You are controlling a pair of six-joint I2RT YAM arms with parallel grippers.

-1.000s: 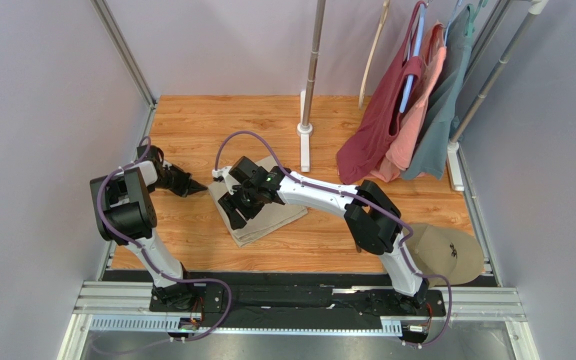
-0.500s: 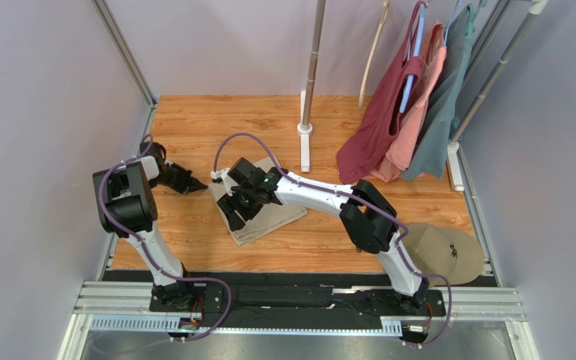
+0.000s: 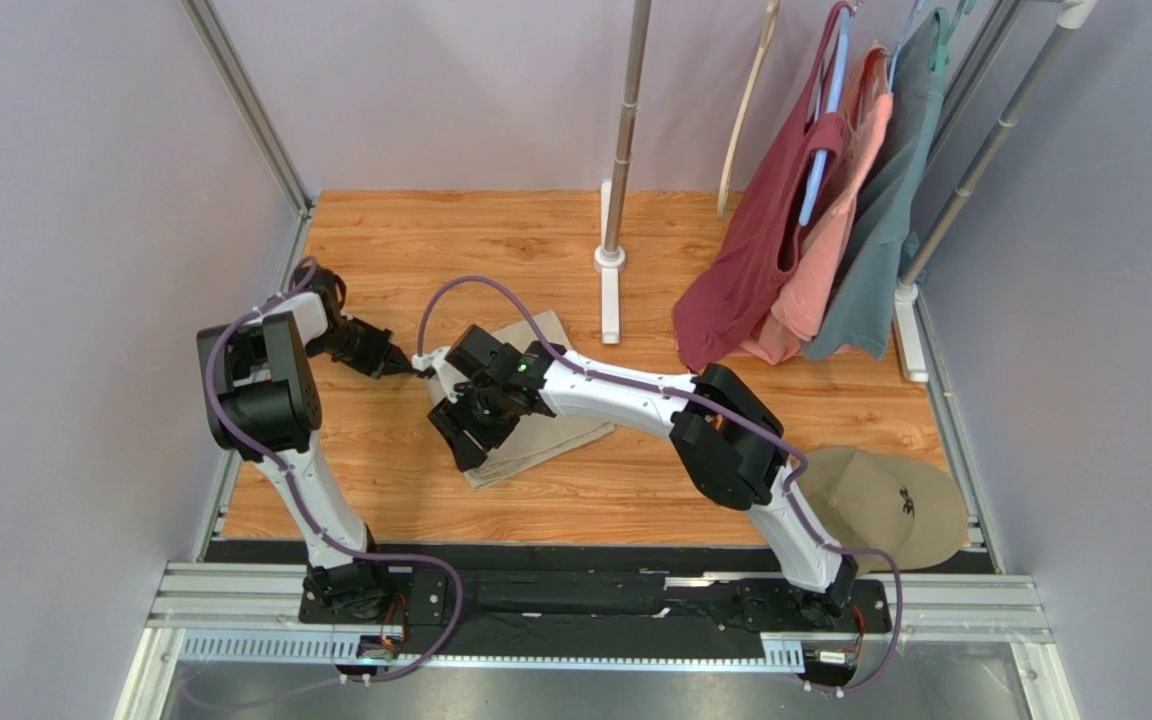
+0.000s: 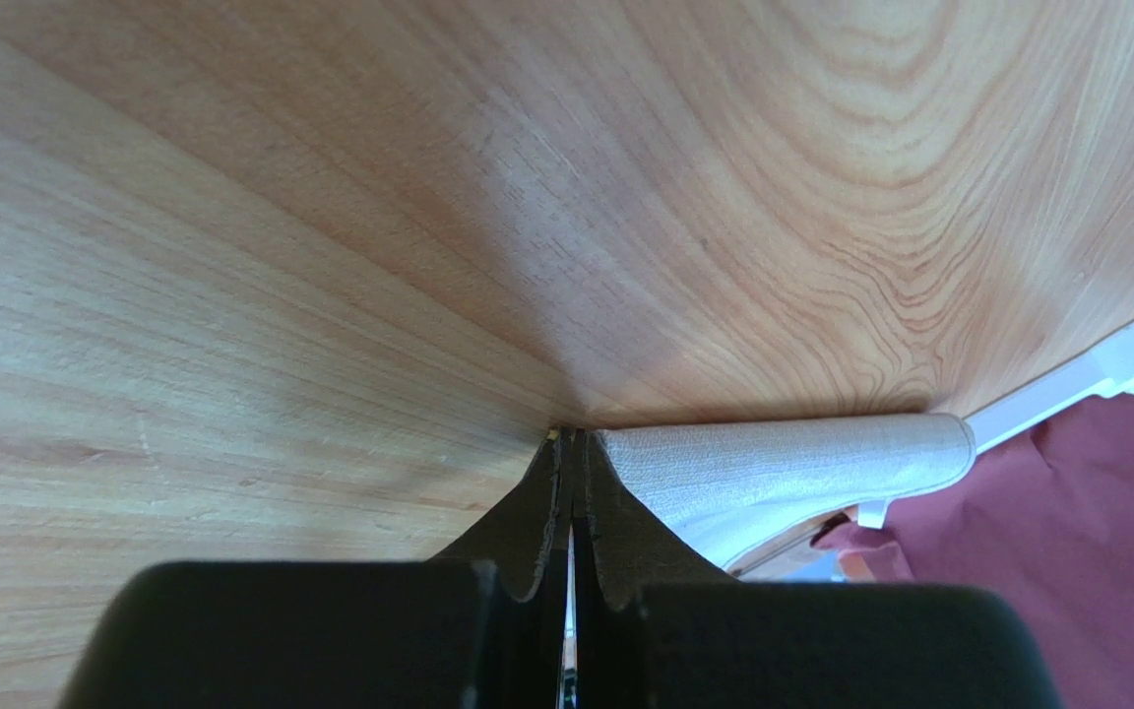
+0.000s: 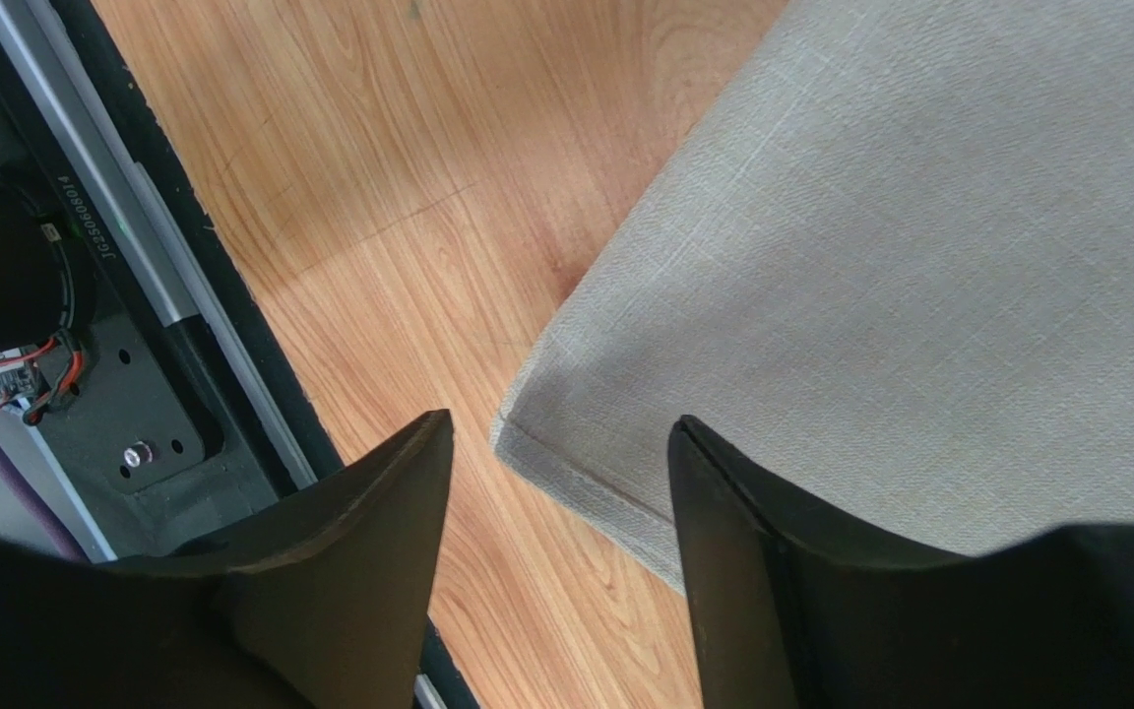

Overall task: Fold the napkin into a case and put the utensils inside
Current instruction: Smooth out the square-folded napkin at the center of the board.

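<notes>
- Wood-grain table (image 3: pixel 387 240) fills the floor of a booth with pale lilac walls (image 3: pixel 86 225); a metal pole (image 3: pixel 627 120) stands on a white base at the far middle.
- Folded into a flat oblong of several layers, the napkin (image 3: pixel 560 425) lies near the middle of the table, angled, with its long sides running from near-left to far-right.
- Whether anything sits inside its folds cannot be told; the cloth looks flat and plain from the right wrist view.
- The left gripper (image 3: pixel 384 357) has its fingers (image 4: pixel 529 517) pressed together with nothing visible between them. Its tip is low over the wood, just beside the napkin's left edge (image 4: pixel 780 458).
- The right gripper (image 3: pixel 459 432) hangs over the napkin's near-left corner (image 5: pixel 558 399), fingers (image 5: pixel 366 532) apart, one over bare wood and one over cloth.
- Maroon, salmon and grey-teal garments (image 3: pixel 793 255) hang at the far right.
- A tan baseball cap lies at the near right edge, well apart from the napkin.
</notes>
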